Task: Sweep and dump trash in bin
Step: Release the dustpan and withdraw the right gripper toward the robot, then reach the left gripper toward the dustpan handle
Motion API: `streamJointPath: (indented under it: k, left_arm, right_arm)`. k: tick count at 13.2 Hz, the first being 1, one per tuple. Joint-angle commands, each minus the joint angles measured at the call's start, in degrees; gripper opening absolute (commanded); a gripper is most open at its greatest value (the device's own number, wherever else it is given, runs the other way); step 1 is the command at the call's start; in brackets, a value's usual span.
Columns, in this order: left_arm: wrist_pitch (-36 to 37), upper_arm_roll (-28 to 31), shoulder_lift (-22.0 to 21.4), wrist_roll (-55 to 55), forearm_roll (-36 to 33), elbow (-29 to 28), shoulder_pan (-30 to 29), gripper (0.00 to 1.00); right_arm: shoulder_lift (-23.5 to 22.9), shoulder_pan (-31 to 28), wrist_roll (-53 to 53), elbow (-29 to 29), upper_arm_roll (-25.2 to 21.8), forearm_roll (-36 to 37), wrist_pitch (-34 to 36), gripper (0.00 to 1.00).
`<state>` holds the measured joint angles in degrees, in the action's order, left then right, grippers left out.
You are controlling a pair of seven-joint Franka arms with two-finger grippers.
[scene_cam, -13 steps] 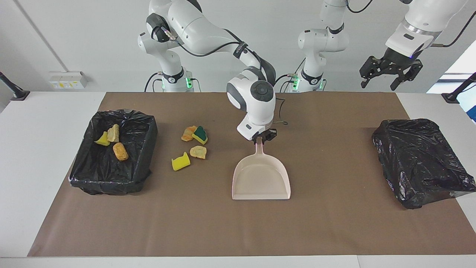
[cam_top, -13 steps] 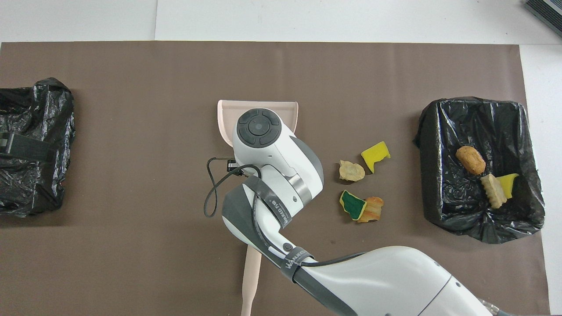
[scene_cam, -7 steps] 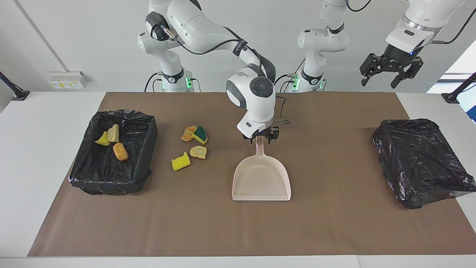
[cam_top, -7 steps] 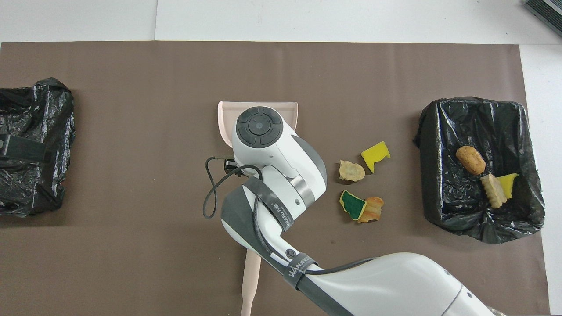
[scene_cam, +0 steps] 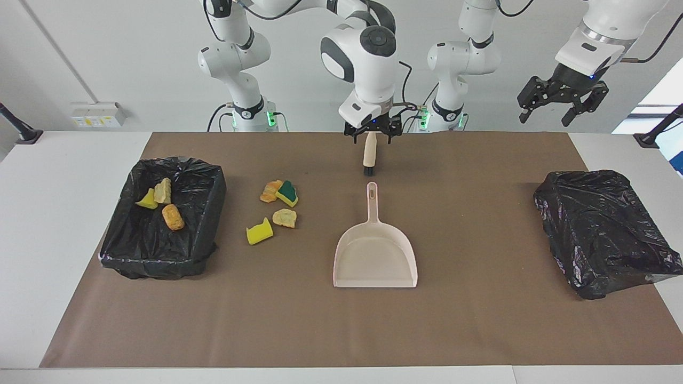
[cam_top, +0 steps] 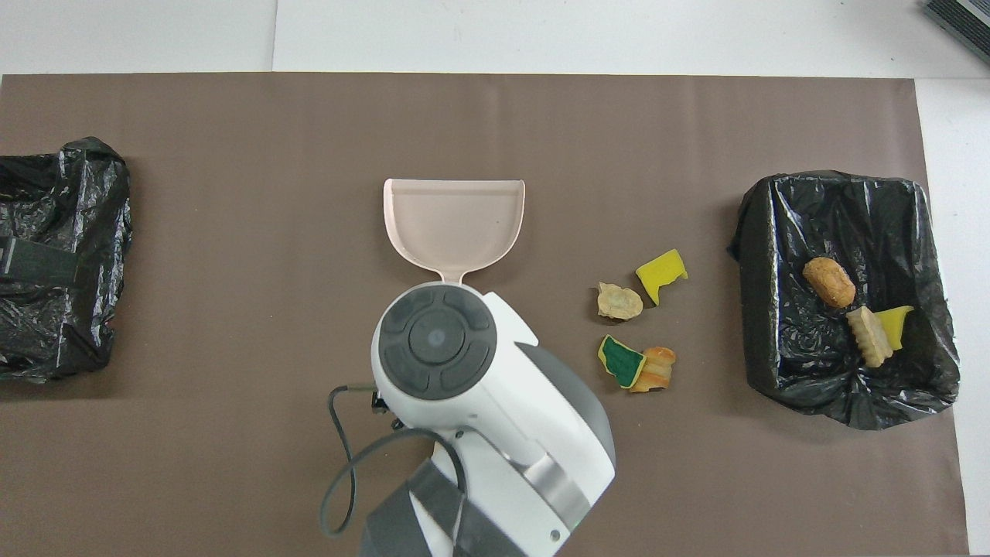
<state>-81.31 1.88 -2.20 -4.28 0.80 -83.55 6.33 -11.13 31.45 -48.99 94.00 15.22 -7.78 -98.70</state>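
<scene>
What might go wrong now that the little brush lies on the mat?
1. The right gripper does not yet hold the beige-handled brush with black bristles, so it may swing or slip when picked up.
2. Nothing holds the beige plastic dustpan, and the left gripper waits up high, so the pan may slide if pushed.
3. The four loose yellow and orange trash pieces lie beside the pan, not at its open edge, so they may scatter.

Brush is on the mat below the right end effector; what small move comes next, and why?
Probably grasp the brush, lying on the mat, with the right end effector, then carry it toward the four loose trash pieces and lower its bristles beside them. They lie unswept between the lined bin and the empty dustpan.
</scene>
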Motion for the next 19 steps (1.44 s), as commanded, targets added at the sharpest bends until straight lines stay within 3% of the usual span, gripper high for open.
streamJointPath:
  k: [1, 3, 4, 7, 9, 13, 16, 17, 19]
  left_arm:
    - [0.6, 0.5, -0.3, 0.3, 0.6, 0.2, 1.3, 1.00]
    - [-1.2, 0.2, -0.6, 0.2, 0.7, -0.6, 2.1, 1.00]
    - [-3.1, 0.3, 0.0, 0.3, 0.7, -1.0, 3.9, 1.00]
    - [-10.4, 0.2, 0.6, 7.6, 0.9, -5.7, 11.9, 1.00]
    - [-18.1, 0.3, 2.3, 13.7, 1.0, -9.5, 17.8, 1.00]
    - [-29.2, 0.1, 6.0, 18.6, 1.0, -15.8, 24.6, 1.00]
    - [-36.6, 0.1, 11.6, 23.1, 1.0, -18.6, 28.6, 1.00]
    - [-38.7, 0.1, 13.8, 24.8, 1.0, -18.9, 29.7, 1.00]
    - [-43.3, 0.1, 14.8, 27.5, 1.0, -22.1, 30.5, 1.00]
  right_arm:
    - [9.3, 3.5, -3.5, 15.1, -0.1, -7.0, -6.1, 1.00]
    - [15.8, 7.5, -4.3, 28.1, -0.1, -11.5, -16.1, 1.00]
    - [16.8, 9.3, -4.4, 32.5, -0.1, -12.9, -20.3, 1.00]
    - [13.7, 15.7, -8.5, 37.8, -0.1, -14.6, -30.5, 1.00]
    - [13.8, 16.6, -8.8, 41.4, -0.1, -14.6, -33.9, 1.00]
    - [13.2, 17.2, -9.3, 42.4, -0.1, -14.8, -37.3, 1.00]
    - [13.2, 17.3, -9.3, 42.4, -0.1, -14.8, -37.9, 1.00]
    - [13.2, 17.8, -9.3, 42.5, -0.1, -14.8, -37.9, 0.97]
    - [13.1, 18.1, -9.2, 42.6, -0.1, -14.8, -38.0, 0.80]
